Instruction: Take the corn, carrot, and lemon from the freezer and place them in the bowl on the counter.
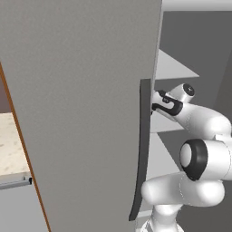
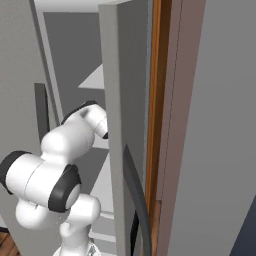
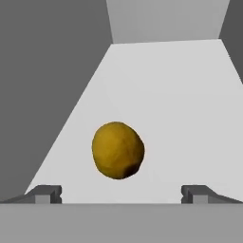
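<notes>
Lemon [image 3: 117, 150] at centre of the hand view on a white freezer shelf [image 3: 180, 118], end effector [image 3: 121, 193] spread wide just short of it, tips either side at frame bottom, nothing held, grey freezer door [image 1: 81, 113] filling the left base view, dark handle [image 1: 142, 149] right of centre.

Lemon [image 3: 117, 150]: dull yellow-olive, darker brown toward its underside, on a plain white shelf [image 3: 180, 118]. Freezer [image 1: 81, 113]: flat grey door with a dark grey handle [image 1: 142, 149]. Surface [image 1: 11, 145]: beige, speckled.
</notes>
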Motion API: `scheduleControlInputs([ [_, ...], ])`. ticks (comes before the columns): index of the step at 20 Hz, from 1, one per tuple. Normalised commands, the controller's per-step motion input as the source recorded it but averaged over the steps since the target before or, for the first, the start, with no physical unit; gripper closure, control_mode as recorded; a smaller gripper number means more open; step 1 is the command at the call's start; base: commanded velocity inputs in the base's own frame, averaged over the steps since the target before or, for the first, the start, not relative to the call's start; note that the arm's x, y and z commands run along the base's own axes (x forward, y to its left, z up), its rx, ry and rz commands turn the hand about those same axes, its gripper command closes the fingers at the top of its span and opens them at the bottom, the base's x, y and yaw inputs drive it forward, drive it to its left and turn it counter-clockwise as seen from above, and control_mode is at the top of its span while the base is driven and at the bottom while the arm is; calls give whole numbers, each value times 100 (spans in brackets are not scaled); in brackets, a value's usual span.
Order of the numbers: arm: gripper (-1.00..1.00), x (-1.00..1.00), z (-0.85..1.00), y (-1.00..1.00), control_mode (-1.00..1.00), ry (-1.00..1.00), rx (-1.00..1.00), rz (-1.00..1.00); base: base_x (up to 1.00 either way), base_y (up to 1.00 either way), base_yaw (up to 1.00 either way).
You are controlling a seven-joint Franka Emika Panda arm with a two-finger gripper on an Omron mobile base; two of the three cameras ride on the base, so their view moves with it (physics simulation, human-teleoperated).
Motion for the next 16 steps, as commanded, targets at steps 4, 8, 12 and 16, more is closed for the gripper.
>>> scheduleControlInputs([
  [4, -100, 22, -8, 0, -100, 0, 0, 0, 0, 0, 0],
  [8, -100, 14, -14, 2, -100, 0, 0, 0, 0, 0, 0],
  [12, -100, 9, -15, 6, -100, 0, 0, 0, 0, 0, 0],
  [16, -100, 9, -12, 4, -100, 0, 0, 0, 0, 0, 0],
])
